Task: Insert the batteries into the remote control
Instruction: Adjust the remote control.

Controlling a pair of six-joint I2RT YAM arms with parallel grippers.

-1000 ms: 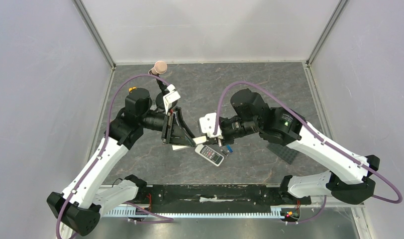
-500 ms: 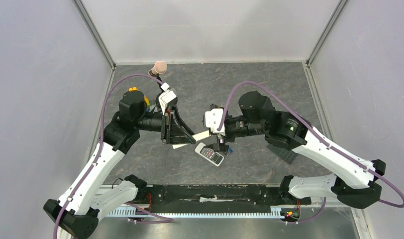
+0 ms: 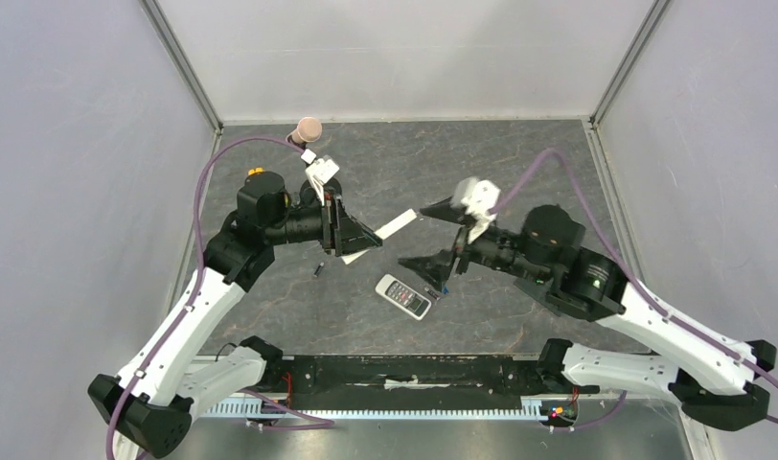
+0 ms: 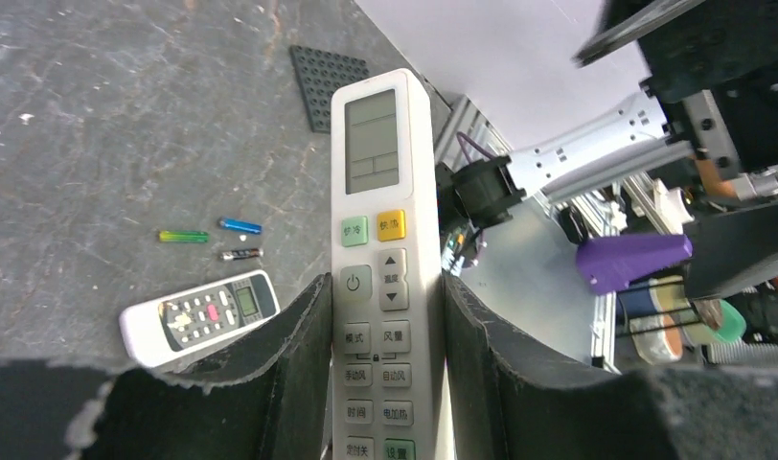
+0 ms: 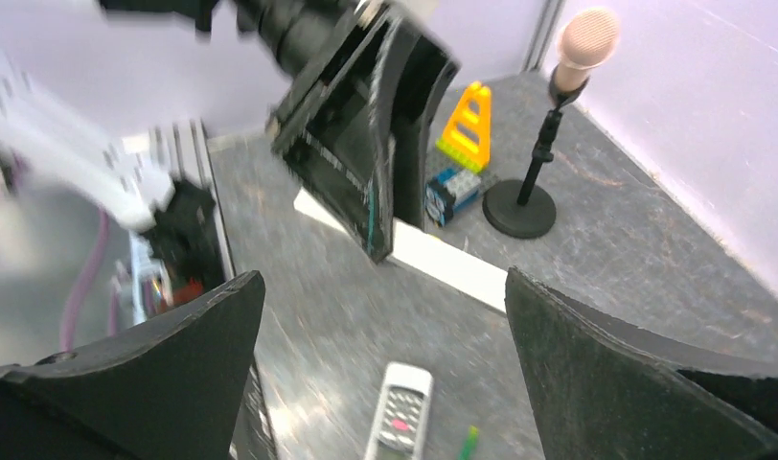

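On the grey tabletop between the two arms, the short remote control [image 3: 404, 296] is seen lying flat with its dark button face and small display turned upward. It is held by neither arm. Three batteries are laid on the table just beside it, on the side toward the right arm: a green battery [image 4: 183, 236], a blue battery [image 4: 240, 226] and a dark battery [image 4: 241, 254]. They are set close together, and a narrow gap is left between the dark one and the end of the remote. In the left wrist view the same remote [image 4: 201, 316] is shown below them.

The left gripper [image 3: 352, 235] is raised above the table with its jaws partly closed onto a long white remote [image 3: 393, 225], which is clamped across its width. Its lower keypad is pressed between the two pads [image 4: 299, 335], while the display end [image 4: 374, 144] is left projecting freely toward the right arm.

The right gripper [image 3: 426, 237] is held above the table with its jaws spread fully apart, and nothing is enclosed by them. It is pointed at the left gripper [image 5: 366, 144], near the projecting end of the long remote. In its own wrist view the short remote [image 5: 400, 422] and the green battery [image 5: 469, 443] are seen on the table below.

At the far left of the table a microphone stand [image 5: 529, 192], a yellow brick [image 5: 467, 120] and a blue brick [image 5: 452, 192] are grouped. A black studded plate [image 4: 330, 72] is laid flat near the right arm.
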